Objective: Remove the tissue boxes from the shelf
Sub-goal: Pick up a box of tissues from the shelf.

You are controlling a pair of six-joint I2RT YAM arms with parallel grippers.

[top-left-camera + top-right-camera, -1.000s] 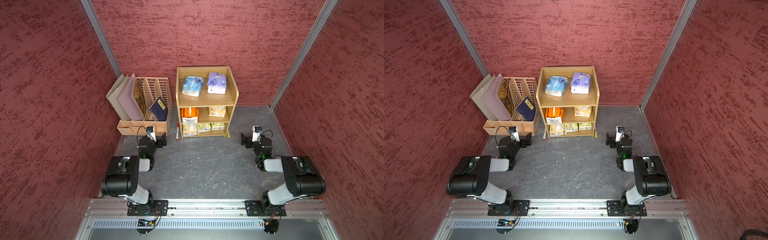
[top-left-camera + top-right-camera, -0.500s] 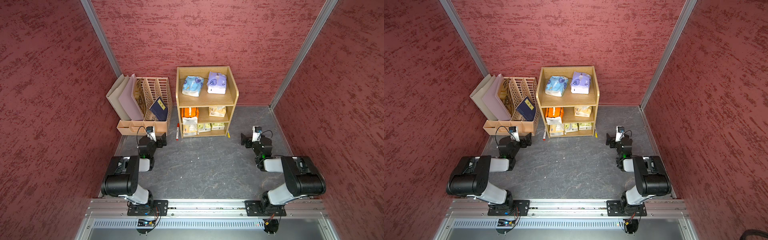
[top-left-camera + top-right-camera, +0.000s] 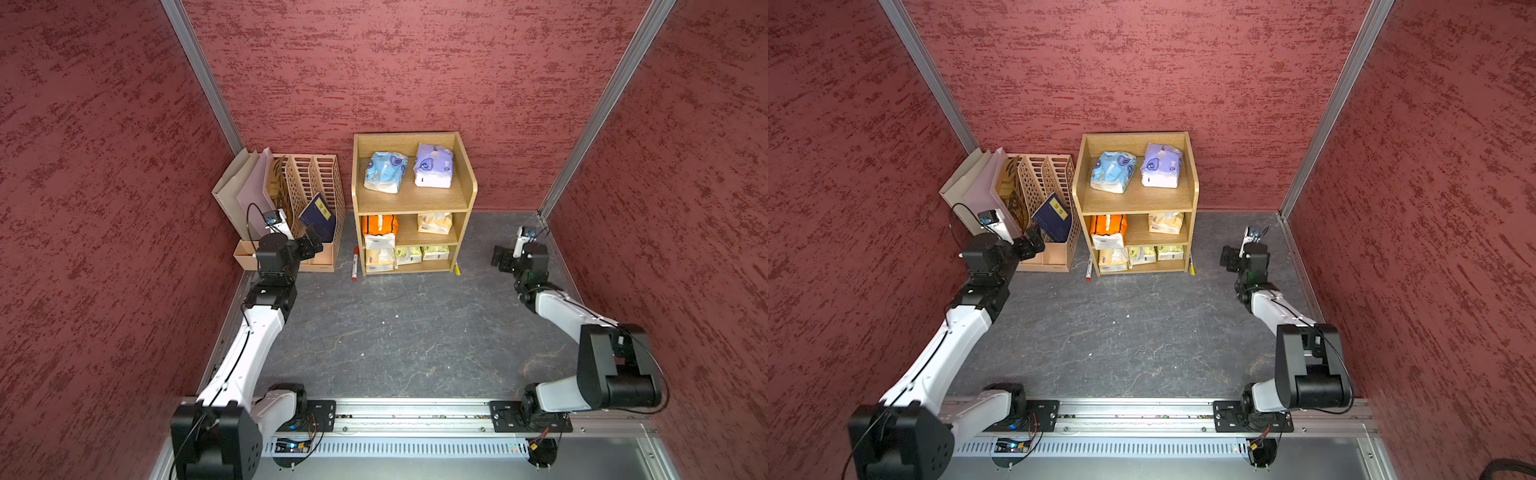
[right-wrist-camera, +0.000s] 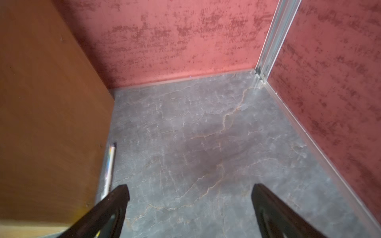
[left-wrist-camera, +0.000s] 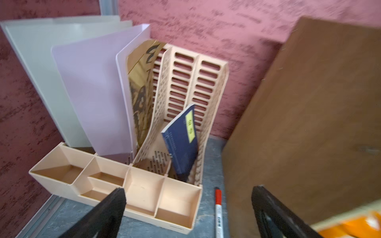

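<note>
Tissue boxes [image 3: 1113,171] are all sitting on the shelf [image 3: 409,200], which is standing against the back wall, and only the top views are showing me this. On the top tier, the light blue pack [image 3: 384,171] and lilac pack [image 3: 433,166] are lying flat side by side, long axes running front to back, the blue one skewing slightly. On the middle tier, the orange pack [image 3: 378,224] is pointing an end forward with its white lower side showing, and the pale yellow-orange pack [image 3: 434,222] is lying apart from it. The bottom-tier packs [image 3: 435,251] are sitting in a row; I cannot tell their axes. The left wrist view is giving me only the shelf's side panel and an orange sliver, plus the file organizer [image 5: 59,187] and red marker [image 5: 218,204]. The right wrist view is showing the other side panel, a pen [image 4: 110,164] and the floor [image 4: 206,134]. The left gripper [image 5: 188,190] is hanging with jaws wide apart, gripping nothing. The right gripper [image 4: 190,187] is doing likewise.
</note>
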